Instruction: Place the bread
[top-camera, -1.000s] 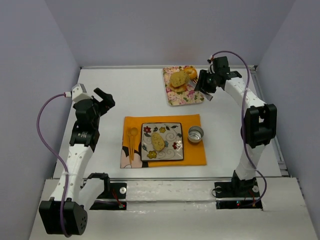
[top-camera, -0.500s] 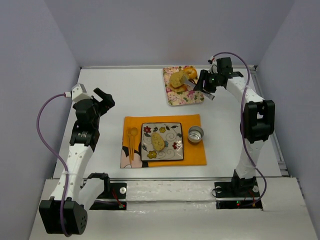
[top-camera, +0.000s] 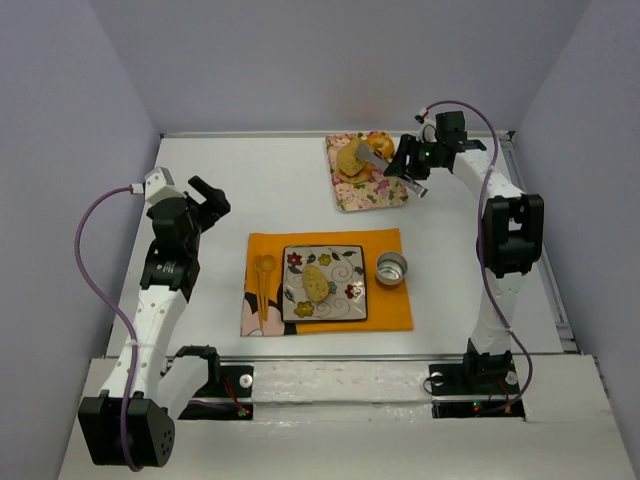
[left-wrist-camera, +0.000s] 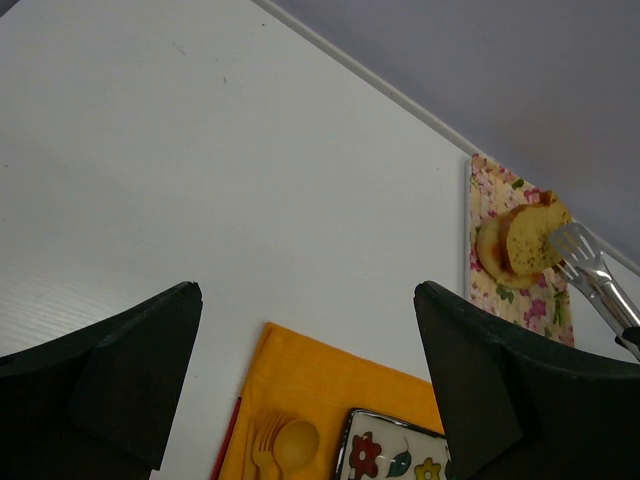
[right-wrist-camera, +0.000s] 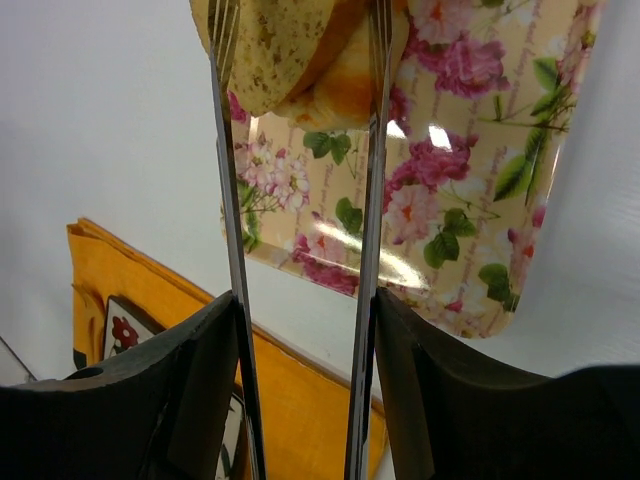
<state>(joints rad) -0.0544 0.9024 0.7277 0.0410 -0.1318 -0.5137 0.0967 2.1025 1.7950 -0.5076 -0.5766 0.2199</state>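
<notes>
Bread slice (right-wrist-camera: 272, 40) cut off above tongs (right-wrist-camera: 300, 200)

A: Surroundings, taken from the desk (top-camera: 260, 190)?

B: Desk white, matte. Pale lavender-grey walls (top-camera: 330, 60) rise behind it and on both sides, boxing it in.

A: Edges? Light?

B: Metal rail (top-camera: 330, 358) along its near edge, another down its right side. Light even, soft shadows.

— What colours are on the tabletop (top-camera: 260, 180)?
— It is white. The mat (top-camera: 385, 310) is orange, the plate (top-camera: 345, 300) cream with red and yellow flowers.
— And the tray (right-wrist-camera: 480, 200)?
— Cream with pink roses and green leaves; the bread (right-wrist-camera: 275, 40) is speckled tan.
</notes>
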